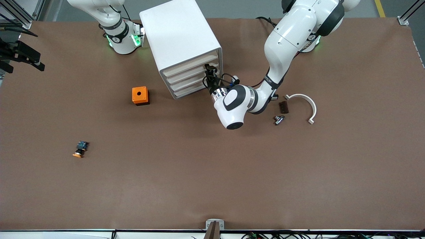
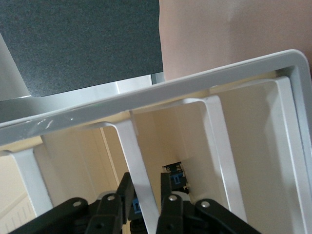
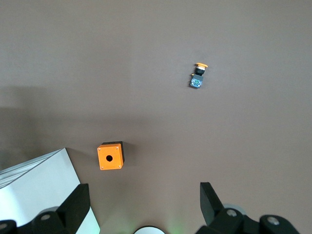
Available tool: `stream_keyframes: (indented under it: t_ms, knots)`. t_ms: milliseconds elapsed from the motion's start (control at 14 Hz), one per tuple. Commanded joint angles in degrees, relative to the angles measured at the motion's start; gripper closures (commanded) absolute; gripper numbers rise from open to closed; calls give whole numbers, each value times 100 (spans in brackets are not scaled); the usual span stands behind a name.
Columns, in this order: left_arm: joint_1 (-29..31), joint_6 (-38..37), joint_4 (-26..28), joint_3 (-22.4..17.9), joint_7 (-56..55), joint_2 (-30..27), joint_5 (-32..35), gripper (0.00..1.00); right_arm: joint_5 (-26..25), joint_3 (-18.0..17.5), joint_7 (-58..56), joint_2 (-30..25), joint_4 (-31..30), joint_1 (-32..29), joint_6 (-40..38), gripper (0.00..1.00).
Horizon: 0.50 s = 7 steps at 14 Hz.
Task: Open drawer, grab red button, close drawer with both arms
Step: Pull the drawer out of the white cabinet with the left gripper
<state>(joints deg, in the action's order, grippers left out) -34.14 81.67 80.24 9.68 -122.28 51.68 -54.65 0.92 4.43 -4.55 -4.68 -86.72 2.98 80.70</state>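
White drawer (image 1: 189, 68) front facing the front camera, left end effector (image 2: 146, 204) closing on its handle

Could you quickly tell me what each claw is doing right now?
Left claw: closing on a drawer handle.
Right claw: open, holding nothing.

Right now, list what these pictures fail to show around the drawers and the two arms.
- Red button: in none of the views; the drawers are shut in the front view, their insides hidden.
- Left tool: its fingers flank a drawer's white handle in the left wrist view; contact cannot be made out. The front view shows it above the arm's wrist.
- Right tool: front view cuts it off at the left edge.
- Small metal part in front view: too small to identify.
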Motion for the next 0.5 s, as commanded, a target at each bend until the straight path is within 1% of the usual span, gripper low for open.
stream_keyframes:
  t_ms: [0, 214, 429]
  knots:
    - [31, -72, 18, 25, -68, -9, -107, 81, 13, 5, 94, -120, -46, 54, 42, 0]
    - [83, -72, 9, 25, -86, -9, -107, 88, 14, 5, 94, -94, -29, 63, 86, 0]
    - [302, -72, 0, 16, -95, -9, -107, 89, 14, 5, 86, -15, -2, 63, 77, 0]
